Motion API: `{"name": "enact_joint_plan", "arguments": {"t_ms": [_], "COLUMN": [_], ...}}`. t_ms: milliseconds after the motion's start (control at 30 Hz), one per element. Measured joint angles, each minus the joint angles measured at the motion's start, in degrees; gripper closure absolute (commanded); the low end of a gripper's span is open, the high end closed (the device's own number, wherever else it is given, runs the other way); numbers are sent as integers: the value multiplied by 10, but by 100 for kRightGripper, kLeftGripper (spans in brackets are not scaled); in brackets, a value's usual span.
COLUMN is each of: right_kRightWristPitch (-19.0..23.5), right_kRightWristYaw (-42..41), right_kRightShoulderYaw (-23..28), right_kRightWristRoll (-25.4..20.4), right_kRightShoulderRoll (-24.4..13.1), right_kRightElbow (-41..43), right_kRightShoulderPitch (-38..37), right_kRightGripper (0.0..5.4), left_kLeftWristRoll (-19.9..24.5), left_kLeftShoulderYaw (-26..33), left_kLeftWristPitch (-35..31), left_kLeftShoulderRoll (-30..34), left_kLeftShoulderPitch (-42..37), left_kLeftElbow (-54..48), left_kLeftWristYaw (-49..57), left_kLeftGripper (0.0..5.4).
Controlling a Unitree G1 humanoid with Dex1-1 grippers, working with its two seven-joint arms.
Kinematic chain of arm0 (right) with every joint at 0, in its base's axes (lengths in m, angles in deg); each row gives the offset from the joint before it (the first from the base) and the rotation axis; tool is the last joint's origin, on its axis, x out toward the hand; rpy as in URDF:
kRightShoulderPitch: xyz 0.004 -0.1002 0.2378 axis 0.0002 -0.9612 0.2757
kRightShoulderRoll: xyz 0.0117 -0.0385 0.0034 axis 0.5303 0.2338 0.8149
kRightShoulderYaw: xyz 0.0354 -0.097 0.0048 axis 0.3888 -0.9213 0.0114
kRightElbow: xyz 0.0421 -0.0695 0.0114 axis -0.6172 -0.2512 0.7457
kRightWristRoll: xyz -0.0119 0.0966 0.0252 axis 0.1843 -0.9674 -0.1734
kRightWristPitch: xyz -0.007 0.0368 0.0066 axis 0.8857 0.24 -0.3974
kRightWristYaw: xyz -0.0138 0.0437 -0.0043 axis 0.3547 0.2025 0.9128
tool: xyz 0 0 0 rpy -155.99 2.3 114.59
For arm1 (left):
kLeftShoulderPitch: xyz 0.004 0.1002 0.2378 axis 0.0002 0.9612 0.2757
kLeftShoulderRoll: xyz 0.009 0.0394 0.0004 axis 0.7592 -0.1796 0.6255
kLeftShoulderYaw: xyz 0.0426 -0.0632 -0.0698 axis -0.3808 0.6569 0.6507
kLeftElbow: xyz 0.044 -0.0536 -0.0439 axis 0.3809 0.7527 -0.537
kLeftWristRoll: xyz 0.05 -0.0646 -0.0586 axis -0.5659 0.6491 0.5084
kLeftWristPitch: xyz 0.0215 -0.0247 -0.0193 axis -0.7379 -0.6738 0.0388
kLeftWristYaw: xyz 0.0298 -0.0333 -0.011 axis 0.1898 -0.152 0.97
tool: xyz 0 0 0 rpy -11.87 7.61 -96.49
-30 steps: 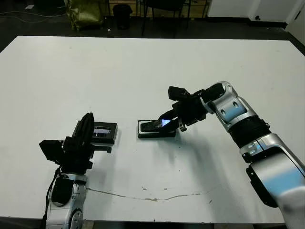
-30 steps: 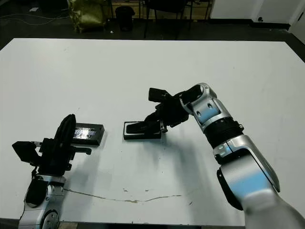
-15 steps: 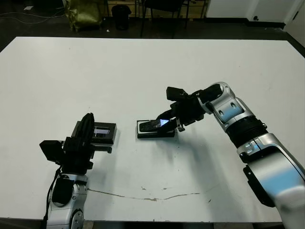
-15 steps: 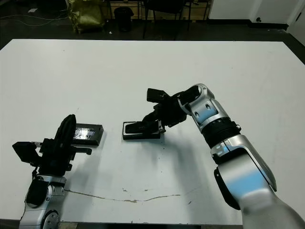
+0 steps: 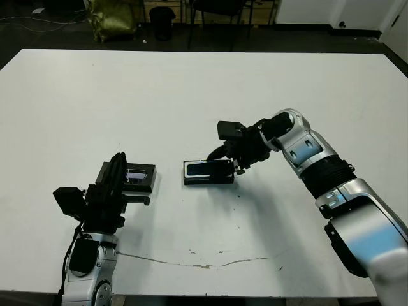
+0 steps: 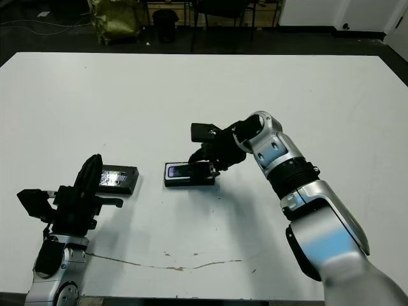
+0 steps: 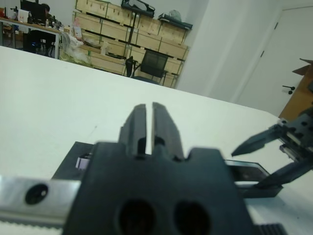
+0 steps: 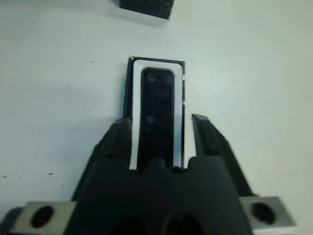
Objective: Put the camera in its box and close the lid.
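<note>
The left gripper rests at the near left of the table, its fingers pressed together on nothing, unchanged over the last second. Beneath and just right of its fingers lies the lid, flat on the table and well apart from the box. At table centre sits the box, and here the change shows: a second ago the camera was tilted, one end raised in the right gripper's fingers above the tray; now it lies flat inside the white lining, parallel to the long walls, glossy face up. The right gripper hovers low at the box's right end with its fingers spread, one to each side of the box, gripping nothing; the camera appears released. In judgement, the first half of the task is done: the camera is seated in its box. What remains is the lid, which lies untouched nearest the left gripper and has to be carried across and set squarely on the box.
</note>
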Motion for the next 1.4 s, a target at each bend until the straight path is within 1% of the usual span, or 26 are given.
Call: {"name": "enact_joint_plan", "arguments": {"t_ms": [333, 400, 633, 700, 733, 800, 933, 1067, 1167, 1200, 1300, 1400], "right_kRightWristPitch": [1, 1, 1, 7, 20, 46, 122, 227, 288, 299, 310, 308], "right_kRightWristYaw": [19, 20, 20, 1, -6, -8, 10, 72, 126, 139, 184, 243], "right_kRightShoulderYaw": [3, 3, 13, 23, 32, 65, 131, 196, 234, 245, 271, 300], "right_kRightWristRoll": [1, 3, -4, -25, -40, -77, -142, -199, -235, -245, -267, -283], "right_kRightShoulderRoll": [-1, -1, -5, -8, -7, -13, -41, -66, -78, -81, -85, -78], "right_kRightElbow": [3, 3, 6, 20, 33, 71, 177, 302, 388, 408, 459, 507], "right_kRightShoulderPitch": [2, 4, 3, -3, -9, -25, -49, -93, -143, -157, -201, -255], "right_kRightGripper": [35, 1, 1, 1, 1, 1, 1, 1, 1, 1, 36, 104], "left_kLeftWristRoll": [1, 1, 2, 2, 1, 1, 1, -7, -10, -10, -10, -11], "left_kLeftShoulderYaw": [0, 0, 0, 0, 0, 0, 0, 0, 0, 0, 1, 2], "left_kLeftWristPitch": [-5, -7, -8, -7, -6, -6, -5, -4, -1, 1, 13, 22], "left_kLeftShoulderRoll": [0, 0, 0, 0, 0, 0, 0, 1, 1, 1, 1, 2], "left_kLeftShoulderPitch": [0, 1, 1, 1, 0, 1, 2, 0, -1, -2, -5, -7], "left_kLeftElbow": [-2, -4, -5, -4, -4, -4, -5, -5, -4, -2, 6, 14], "left_kLeftWristYaw": [0, 3, 3, 3, 3, 3, 3, 3, 3, 2, -4, -6], "left_kLeftGripper": [540, 540, 540, 540, 540, 540, 540, 540, 540, 540, 540, 540]}}
